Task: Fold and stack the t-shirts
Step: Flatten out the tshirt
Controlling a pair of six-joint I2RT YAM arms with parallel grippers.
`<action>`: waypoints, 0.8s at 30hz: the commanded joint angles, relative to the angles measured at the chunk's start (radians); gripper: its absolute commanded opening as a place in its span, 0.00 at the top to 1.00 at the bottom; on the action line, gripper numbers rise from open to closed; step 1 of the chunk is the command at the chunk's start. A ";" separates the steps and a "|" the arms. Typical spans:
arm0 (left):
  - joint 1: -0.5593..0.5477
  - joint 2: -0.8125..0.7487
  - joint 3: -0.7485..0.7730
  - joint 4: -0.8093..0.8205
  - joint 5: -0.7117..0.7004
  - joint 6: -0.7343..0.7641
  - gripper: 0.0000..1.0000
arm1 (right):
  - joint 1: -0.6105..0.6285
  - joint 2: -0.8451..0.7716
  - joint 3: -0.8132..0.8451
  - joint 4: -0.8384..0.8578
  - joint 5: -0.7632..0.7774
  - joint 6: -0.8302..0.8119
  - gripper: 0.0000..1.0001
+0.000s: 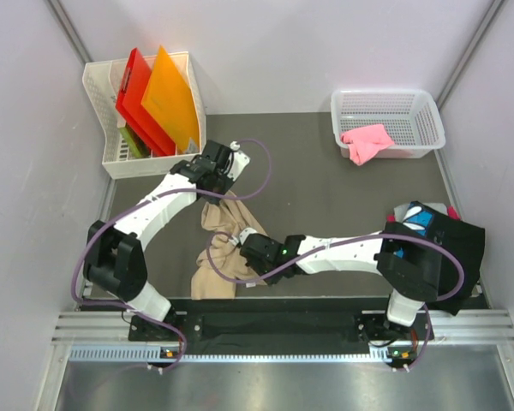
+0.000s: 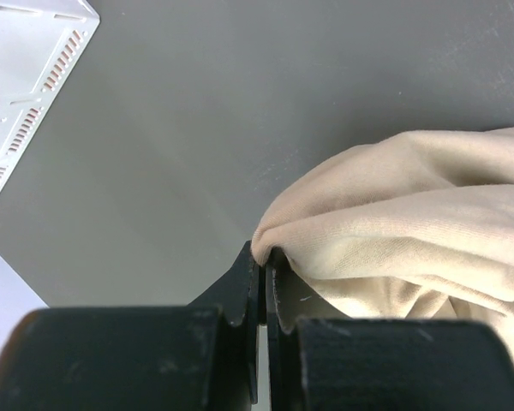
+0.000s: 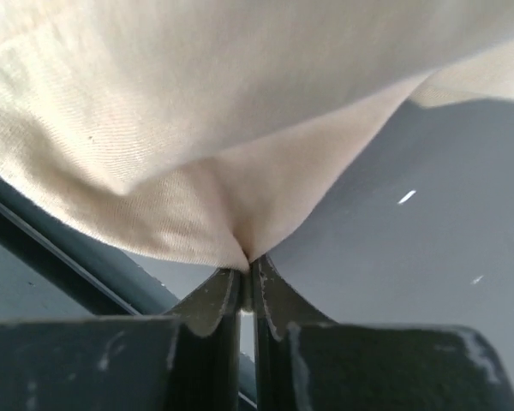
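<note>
My left gripper (image 2: 263, 254) is clenched on a fold of the tan t-shirt (image 1: 225, 247), its jaws pressed together with a pinch of cloth between them; my right gripper (image 3: 247, 272) is clamped the same way on another fold of that shirt, nearer my bases, and the cloth bulges over its fingertips. The tan t-shirt lies bunched in a long crumpled strip on the grey table (image 1: 325, 197), left of the middle, running from my left gripper down to the near edge; it is not folded. The pink t-shirt (image 1: 367, 141) lies crumpled in the white basket (image 1: 385, 96) at the far right, one end draped over the front rim; the black t-shirt (image 1: 450, 235) with blue-and-white print sits heaped at the right edge of the table, partly hidden behind my right arm. At the far left a white slotted bin (image 1: 98, 103) holds a red sheet (image 1: 130, 94) and an orange sheet (image 1: 171, 98) standing on edge.
</note>
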 commanded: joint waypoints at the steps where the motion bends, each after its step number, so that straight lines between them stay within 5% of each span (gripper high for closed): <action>1: 0.005 -0.071 -0.009 -0.003 0.002 0.025 1.00 | -0.020 -0.057 0.090 -0.009 0.044 -0.012 1.00; 13: 0.022 -0.362 0.181 -0.048 -0.107 0.364 1.00 | -0.104 -0.414 0.356 -0.336 0.279 -0.016 1.00; 24: 0.020 -0.666 0.370 -0.423 -0.010 0.481 1.00 | -0.078 -0.672 0.491 -0.607 0.349 0.142 1.00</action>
